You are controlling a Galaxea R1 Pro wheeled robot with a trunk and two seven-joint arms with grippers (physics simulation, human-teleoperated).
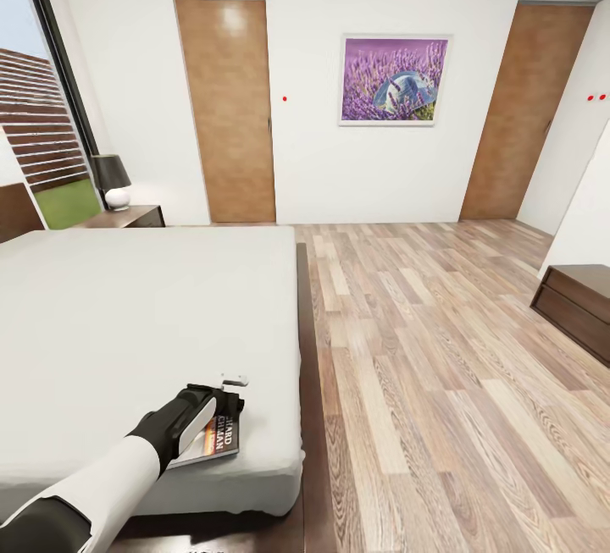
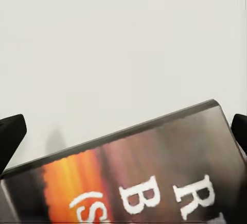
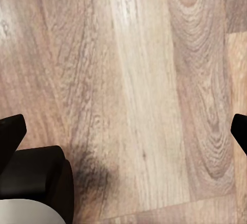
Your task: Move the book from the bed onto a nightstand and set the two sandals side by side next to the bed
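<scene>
1. We see our left tool [image 1: 222, 396] spread wide, fingertips flanking the thin dark paperback book [image 1: 213, 439] directly beneath it, near the foot corner of the grey-mattressed dark wood bed [image 1: 127, 316].
2. White cover lettering is only partly legible.
3. Our right tool's fingertips [image 3: 11, 134] sit wide apart above the light wood-plank floor [image 3: 144, 80].

Bright, even daylight enters from the window [image 1: 38, 113] at 10 o'clock. Shadows are soft. The book [image 2: 154, 177] blurs in the left wrist view, and wide-angle distortion bends the door [image 1: 227, 108] edges.
</scene>
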